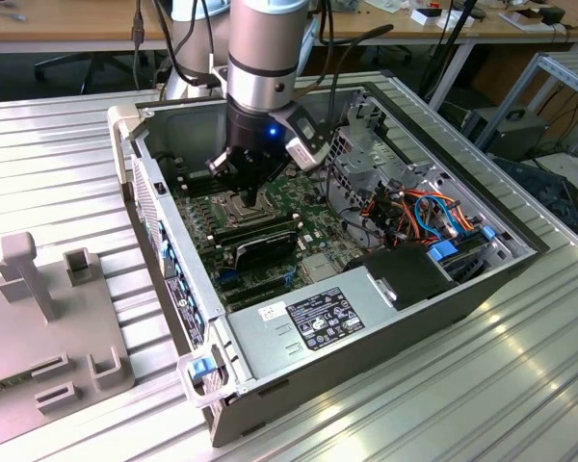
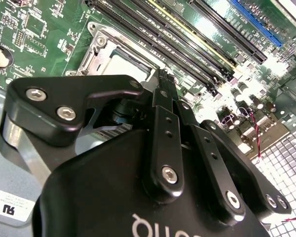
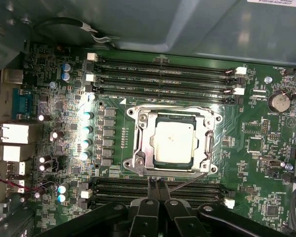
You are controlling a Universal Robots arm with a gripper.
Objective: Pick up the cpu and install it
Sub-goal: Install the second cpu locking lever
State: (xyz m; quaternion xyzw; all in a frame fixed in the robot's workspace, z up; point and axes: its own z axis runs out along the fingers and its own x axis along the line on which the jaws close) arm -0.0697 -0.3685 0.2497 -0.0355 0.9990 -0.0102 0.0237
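Note:
The cpu (image 3: 173, 142), a silver-grey square chip, lies flat inside the socket's metal frame (image 3: 138, 143) on the green motherboard (image 3: 256, 168). My gripper (image 3: 155, 185) hovers just beside the socket, over the nearby memory slots (image 3: 187, 190), with its two black fingers pressed together and nothing between them. In the second wrist view the gripper (image 2: 163, 76) partly hides the cpu (image 2: 121, 64). The exterior view shows the gripper (image 1: 251, 199) low inside the open computer case (image 1: 178, 260), over the board.
Black memory slots (image 3: 163, 74) run along both sides of the socket. In the exterior view, a power supply (image 1: 318, 322) sits at the case's near end and coloured cables (image 1: 419, 212) at its right. A grey fixture (image 1: 39, 318) stands on the ribbed table at the left.

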